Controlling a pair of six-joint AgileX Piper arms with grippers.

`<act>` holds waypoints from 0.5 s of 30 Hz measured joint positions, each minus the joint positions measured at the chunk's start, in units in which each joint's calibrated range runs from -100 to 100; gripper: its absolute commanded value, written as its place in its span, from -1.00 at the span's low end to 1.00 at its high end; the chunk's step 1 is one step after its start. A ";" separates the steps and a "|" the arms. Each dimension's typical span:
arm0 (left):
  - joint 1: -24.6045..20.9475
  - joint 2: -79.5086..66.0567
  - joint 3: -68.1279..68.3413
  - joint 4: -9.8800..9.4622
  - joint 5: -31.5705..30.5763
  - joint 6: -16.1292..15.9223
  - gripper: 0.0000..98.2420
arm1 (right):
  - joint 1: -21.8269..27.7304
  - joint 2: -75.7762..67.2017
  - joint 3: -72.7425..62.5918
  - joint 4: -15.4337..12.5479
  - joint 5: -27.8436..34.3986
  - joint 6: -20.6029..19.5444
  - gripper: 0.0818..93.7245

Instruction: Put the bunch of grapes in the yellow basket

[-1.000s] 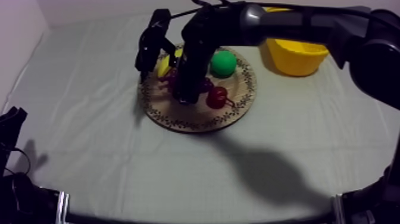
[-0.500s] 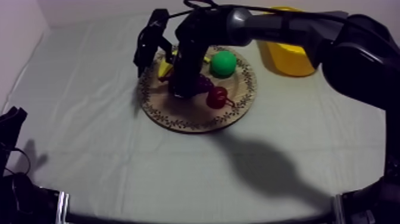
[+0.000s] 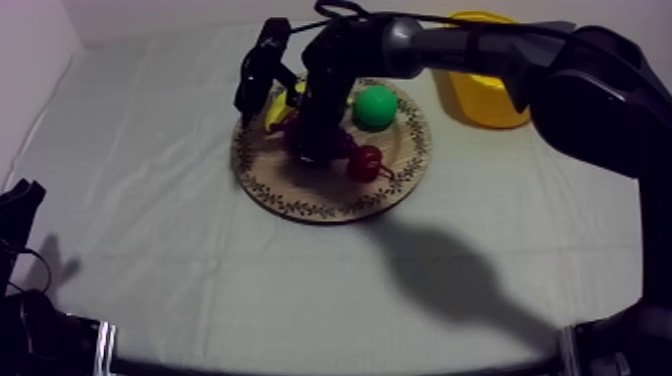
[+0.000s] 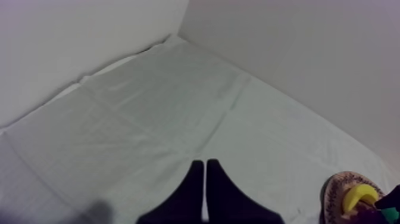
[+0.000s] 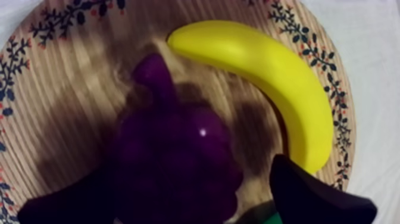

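Note:
The purple bunch of grapes (image 3: pixel 343 143) (image 5: pixel 172 155) lies on the round wooden board (image 3: pixel 310 195) (image 5: pixel 71 65), beside a yellow banana (image 3: pixel 275 112) (image 5: pixel 268 77). My right gripper (image 3: pixel 312 152) (image 5: pixel 190 202) hangs right over the grapes and is open, one black finger on each side of the bunch with a gap between each finger and the fruit. The arm hides most of the bunch in the top view. My left gripper (image 3: pixel 20 200) (image 4: pixel 205 173) rests low at the table's left, fingers together on nothing. The yellow basket (image 3: pixel 490 95) stands at the back right.
A round green thing (image 3: pixel 375 107) and a small red fruit (image 3: pixel 365 162) also sit on the board, right of the grapes. The left wrist view catches the board's edge (image 4: pixel 336 187) with the banana (image 4: pixel 361 193) far off across bare cloth.
My right gripper has shifted a little toward the back of the board, staying over the grapes. The fruit and the left arm have not moved.

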 measured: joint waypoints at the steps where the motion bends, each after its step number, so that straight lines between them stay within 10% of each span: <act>1: 0.00 0.00 0.00 0.00 0.00 0.00 -1.00 | -0.03 0.00 0.16 0.00 -0.17 0.00 0.52; 15: 0.00 0.00 0.00 0.00 0.00 0.00 -1.00 | -0.50 -0.73 2.85 0.36 -1.59 -0.97 0.00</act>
